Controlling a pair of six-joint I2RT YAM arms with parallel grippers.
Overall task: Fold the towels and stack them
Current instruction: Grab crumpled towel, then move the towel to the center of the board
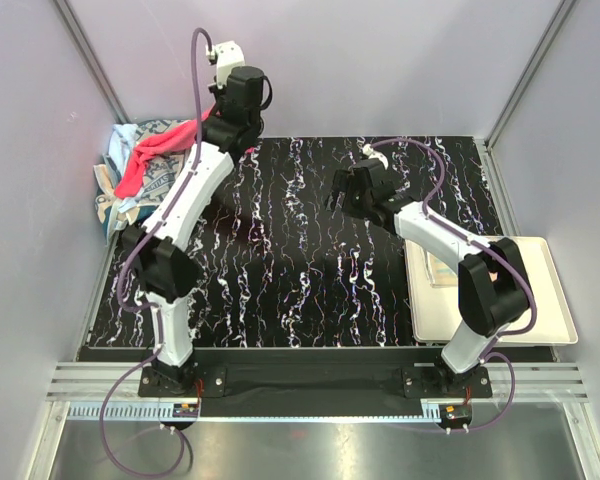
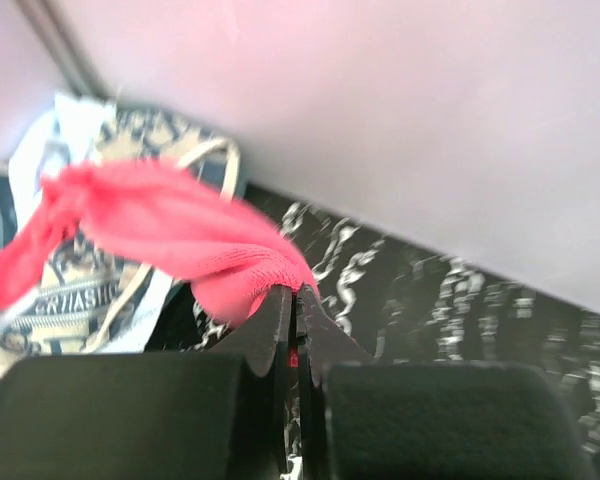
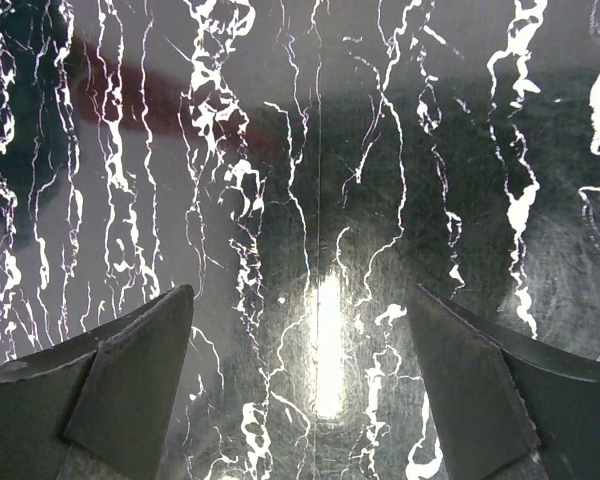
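A pile of towels (image 1: 130, 175) lies at the far left corner: pale grey with dark-blue monograms, light blue and cream ones. My left gripper (image 2: 296, 290) is shut on a corner of the pink-red towel (image 2: 170, 230) and holds it lifted above the pile; the cloth stretches back down to the pile (image 1: 155, 155). In the top view the left gripper (image 1: 212, 112) is raised near the back wall. My right gripper (image 3: 305, 330) is open and empty, hovering over the black marbled table (image 3: 310, 150), at the middle right in the top view (image 1: 338, 200).
A cream rectangular tray (image 1: 550, 290) sits at the right edge with a folded cloth (image 1: 442, 268) on it, partly hidden by the right arm. Grey walls close in the back and sides. The black marbled mat (image 1: 280, 270) covers the table.
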